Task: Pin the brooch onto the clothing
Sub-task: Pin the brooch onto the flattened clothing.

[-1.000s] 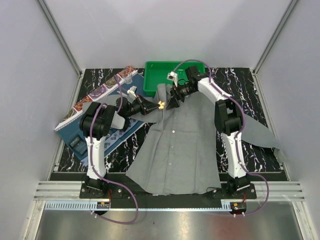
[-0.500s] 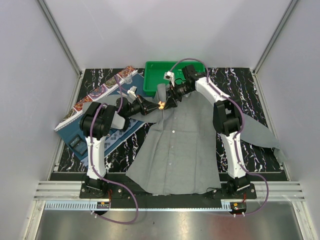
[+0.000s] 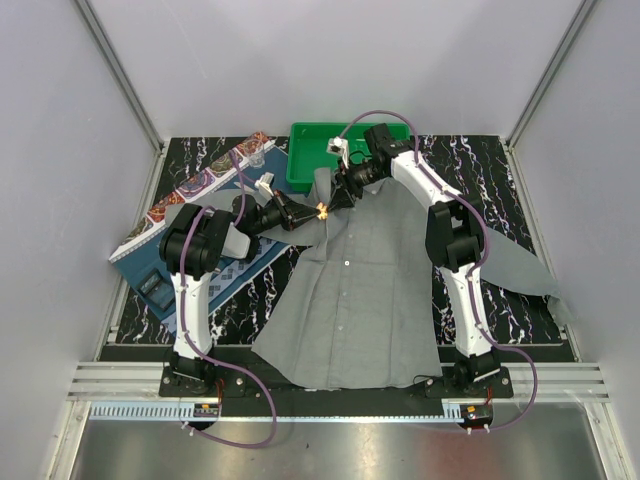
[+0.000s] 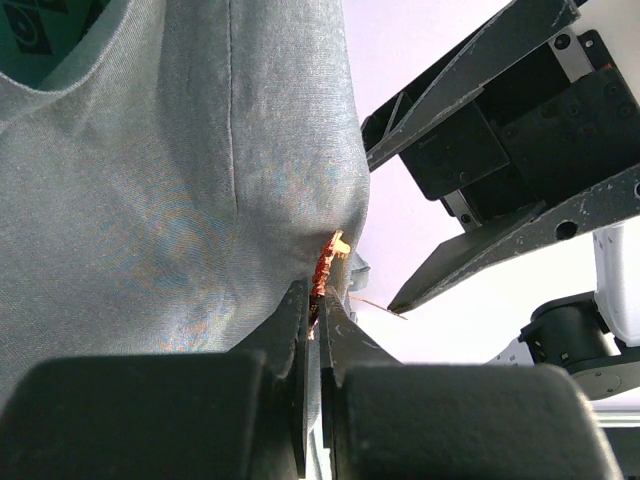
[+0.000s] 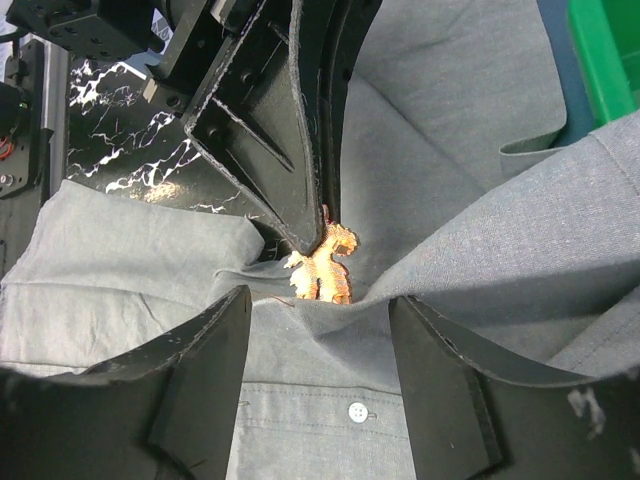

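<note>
The left tool [image 3: 312, 213] is pinching the brooch [image 3: 322, 210], its two fingers clenched flat together on the ornament's lower edge. It is holding the brooch against a raised fold of the grey shirt [image 3: 370, 290], up near the collar, at the far end of the garment spread over the table [image 3: 510, 180].

The right tool [image 3: 335, 200] is facing it head-on from the opposite side, released, its fingers partly open with nothing between them. From its own camera the brooch [image 5: 325, 265] is sitting just ahead of the gap, roughly centred between the two fingers, with the left tool's tip touching it from above.

From the left wrist, the brooch [image 4: 328, 262] is standing on edge against the cloth. A thin wire [image 4: 378, 306], probably the pin, is poking out sideways toward the right tool's lower finger.

So the brooch is lying between the two tools, already in the left one. The right tool is the free one, and its approach would be running straight along the line toward the left tool's tip. Whether the pin is through the cloth, I cannot tell.
</note>
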